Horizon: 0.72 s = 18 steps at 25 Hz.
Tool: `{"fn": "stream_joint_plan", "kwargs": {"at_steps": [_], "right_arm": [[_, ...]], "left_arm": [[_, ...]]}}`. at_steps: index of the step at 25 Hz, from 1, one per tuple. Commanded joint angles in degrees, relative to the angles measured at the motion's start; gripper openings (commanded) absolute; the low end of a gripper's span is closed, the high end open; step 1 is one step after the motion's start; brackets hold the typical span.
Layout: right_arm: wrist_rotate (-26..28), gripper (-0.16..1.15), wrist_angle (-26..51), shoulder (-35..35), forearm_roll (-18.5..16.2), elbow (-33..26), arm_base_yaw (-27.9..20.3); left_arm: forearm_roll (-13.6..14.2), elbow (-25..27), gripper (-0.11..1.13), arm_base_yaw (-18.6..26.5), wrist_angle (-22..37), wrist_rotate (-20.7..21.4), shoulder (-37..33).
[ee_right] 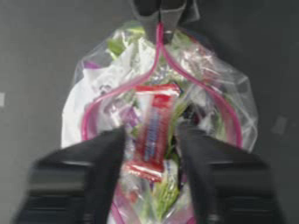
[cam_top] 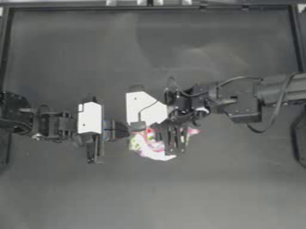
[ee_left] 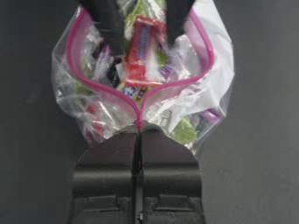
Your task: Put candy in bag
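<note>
- The bag (ee_left: 146,94) was seen lying on the dark surface (cam_top: 149,53) near its middle, between the two arms, with its pink-red seal strip (ee_left: 76,65) spread into an open loop.
- The left hand (ee_left: 139,127) was closed tight on one end of that strip, where the two sides of the seal met; nothing else was held by it.
- The right hand (ee_right: 151,135) was reached into the mouth of the bag, its jaws parted to a moderate gap, with one on each side of a long red-wrapped candy (ee_right: 153,131).
- Whether that candy was gripped or already let go could not be told: the jaws appeared just beside the wrapper, not clearly pressing it.
- The step was judged to be the release inside the bag. To do it well, the strip would need to be kept pinched so the mouth stayed wide, the candy dropped low among the other multicoloured sweets (ee_left: 175,127), and the right hand drawn straight out without catching the film or the seal.
</note>
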Motion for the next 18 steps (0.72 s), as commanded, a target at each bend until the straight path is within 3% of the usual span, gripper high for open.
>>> {"fn": "stream_joint_plan", "kwargs": {"at_steps": [1,9,18], "right_arm": [[0.0,0.88,-0.2,-1.0,0.2,-1.9,0.2],[-0.4,0.88,0.3,-5.1,0.5,-2.5,0.1],[0.3,0.88,-0.8,-15.2,0.0,2.6,0.1]], "left_arm": [[0.2,-0.4,0.03,0.0,-0.3,0.1,-1.8],[0.2,-0.2,0.03,-0.1,-0.3,0.1,-1.9],[0.2,0.3,0.03,-0.5,0.2,0.3,-4.9]]}}
